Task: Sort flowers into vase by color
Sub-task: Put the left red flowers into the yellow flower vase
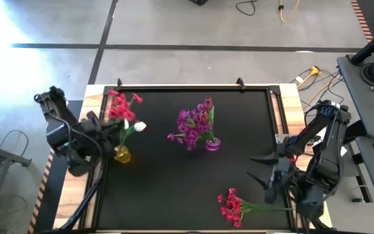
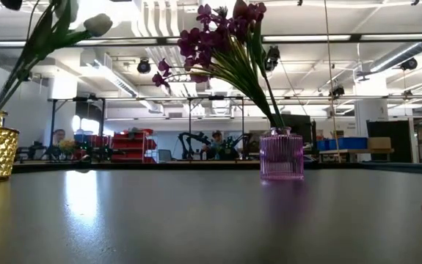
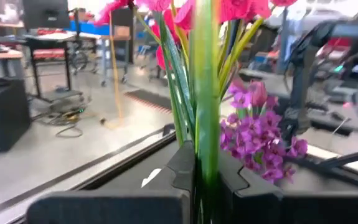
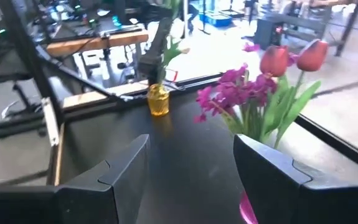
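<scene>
Left hand (image 1: 106,127): we see it clenched on a green stalk of the red blossom stem (image 1: 122,104), held above the yellow glass vase (image 1: 121,155) at the left edge of the tabletop (the wrist view shows the stalk pinched upright between the dark fingers (image 3: 182,168)).

Right hand (image 1: 259,169): we see its two fingers spread wide and grasping nothing, hovering over the right side of the black tabletop (image 1: 173,182), pointed toward the vases.

Yellow glass vase: it stands near the tabletop's left edge and holds a white tulip bud (image 1: 139,127) on a green stem; the red blossoms rise beside that bud.

Pink ribbed glass vase (image 1: 213,144): it stands near the middle of the tabletop, well apart from the yellow one, and carries purple blossom clusters (image 1: 190,127) together with dark pink tulip buds (image 1: 207,104), all leaning toward the left.

Loose red blossom stem (image 1: 235,207): it lies flat on the tabletop near the front right corner, just beside the right arm (its green stalk points toward the right edge).

Room beyond: we make out benches and a person far behind the tabletop in the low view.
</scene>
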Controlling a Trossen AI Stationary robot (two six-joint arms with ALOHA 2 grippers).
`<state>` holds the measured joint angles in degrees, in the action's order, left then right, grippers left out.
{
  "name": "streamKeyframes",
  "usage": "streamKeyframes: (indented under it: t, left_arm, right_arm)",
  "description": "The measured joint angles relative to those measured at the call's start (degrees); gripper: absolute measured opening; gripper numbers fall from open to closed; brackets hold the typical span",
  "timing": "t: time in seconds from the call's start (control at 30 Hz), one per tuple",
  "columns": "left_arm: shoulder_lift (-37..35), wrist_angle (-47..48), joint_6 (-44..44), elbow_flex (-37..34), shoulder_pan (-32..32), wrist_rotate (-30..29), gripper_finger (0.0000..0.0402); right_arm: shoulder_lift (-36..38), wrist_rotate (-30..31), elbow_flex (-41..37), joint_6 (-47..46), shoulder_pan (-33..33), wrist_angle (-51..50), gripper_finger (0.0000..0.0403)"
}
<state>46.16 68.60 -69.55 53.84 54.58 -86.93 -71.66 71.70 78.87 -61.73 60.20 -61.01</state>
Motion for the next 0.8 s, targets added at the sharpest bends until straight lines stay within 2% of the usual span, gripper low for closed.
streamKeyframes:
  t: [0.1, 0.3, 0.57, 0.7, 0.8]
  left_arm:
    - [-5.0, 0.0, 0.1, -3.5, 3.4, -2.9, 0.0001]
    - [-13.0, 0.0, 2.0, -8.2, 7.1, -3.2, 0.0001]
    - [-18.6, -1.2, 2.4, -13.0, 8.4, -3.0, 0.0001]
    - [-19.0, -1.7, 2.4, -13.9, 8.4, 1.3, 0.0004]
    - [-18.9, -1.8, 2.4, -13.1, 8.4, 9.3, 0.0016]
  right_arm:
    - [0.0, 0.3, 0.0, -2.3, -1.7, 0.0, 0.0224]
    - [-0.1, 0.3, 0.0, -7.3, -4.5, 0.0, 0.0224]
    - [-0.1, 0.3, 0.1, -7.4, -7.0, 0.5, 0.0224]
    - [-0.1, 0.3, 0.1, -7.4, -7.1, 0.7, 0.0224]
    - [-0.1, 0.3, 0.1, -7.5, -7.1, 0.7, 0.0224]
